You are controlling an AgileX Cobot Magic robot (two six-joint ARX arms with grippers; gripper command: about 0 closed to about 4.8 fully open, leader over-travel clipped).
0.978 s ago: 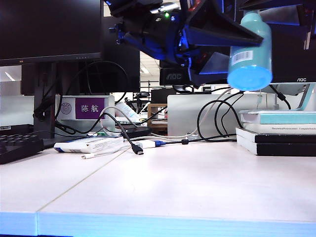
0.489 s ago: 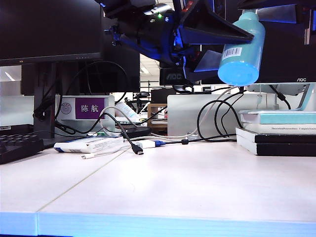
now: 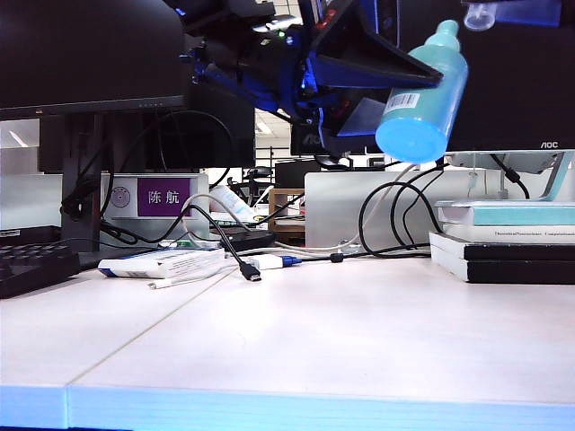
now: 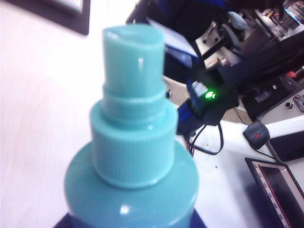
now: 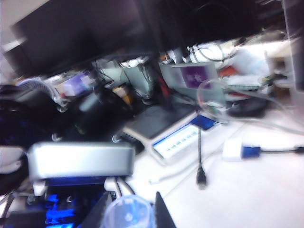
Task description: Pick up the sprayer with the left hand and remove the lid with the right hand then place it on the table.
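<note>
The teal sprayer (image 3: 422, 101) hangs tilted high above the white table (image 3: 314, 341), its white barcode label facing the camera. My left gripper (image 3: 382, 76) is shut on its body with dark wedge-shaped fingers. In the left wrist view the sprayer (image 4: 133, 142) fills the frame and its nozzle is bare, with my left gripper (image 4: 130, 224) below its shoulders. The clear lid (image 3: 479, 14) sits up and right of the nozzle, apart from it. In the right wrist view my right gripper (image 5: 129, 213) is shut on the lid (image 5: 128, 214) between two dark fingers (image 5: 102, 213).
A stack of books (image 3: 503, 242) stands at the back right. A black keyboard (image 3: 31, 265) lies at the left, with a flat box (image 3: 162, 263) and a black cable with a plug (image 3: 250, 272) nearby. Monitors (image 3: 90, 54) and cables line the back.
The left gripper has carried the sprayer left and tilted it further. The lid has come off the nozzle and now sits apart from it in the right gripper.
</note>
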